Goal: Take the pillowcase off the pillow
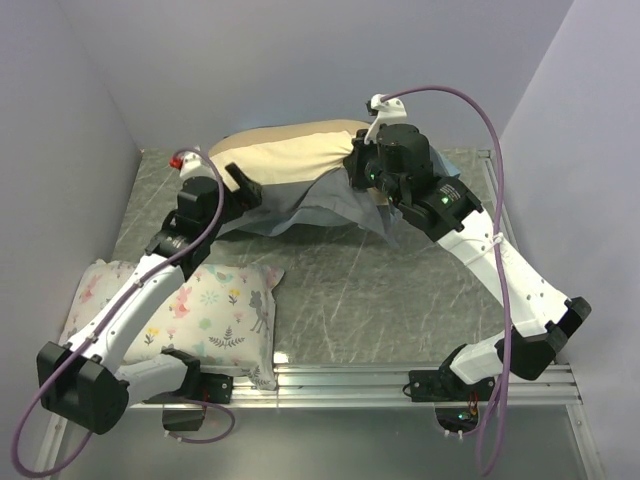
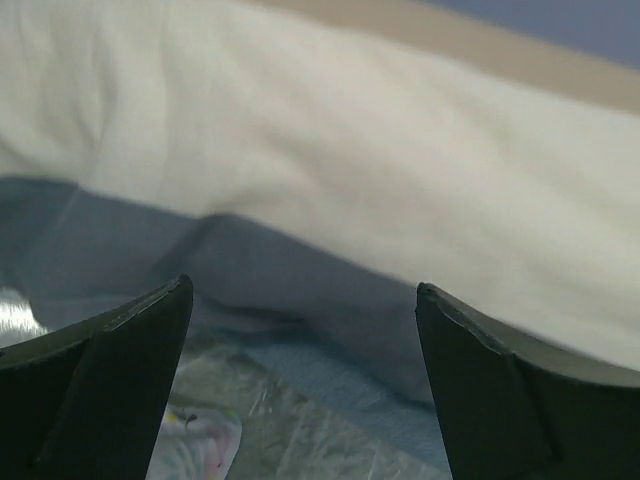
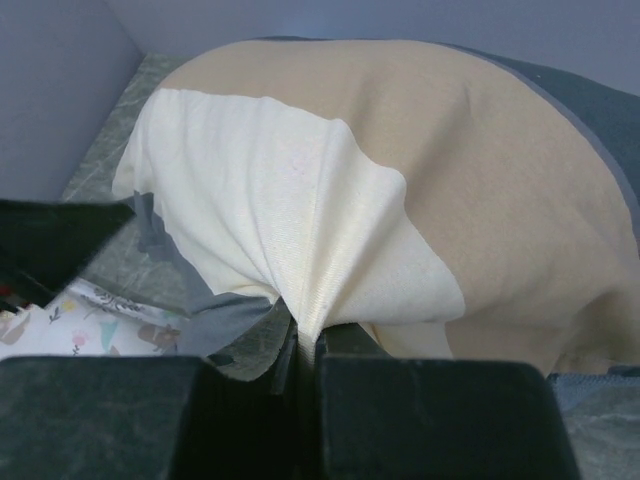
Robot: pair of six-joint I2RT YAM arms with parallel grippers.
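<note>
Printed pillow [image 1: 200, 310] sits front-left on the desk [image 1: 380, 290]. Left jaws spread wide, empty, just beside the blue-grey lower edge of the pillowcase [image 1: 290, 160]. Pillowcase is held up bulging above desk back centre, cream and tan stripes up. Right jaws clenched on a pinch of its cream fabric near the right end, gathered into a ridge.
</note>
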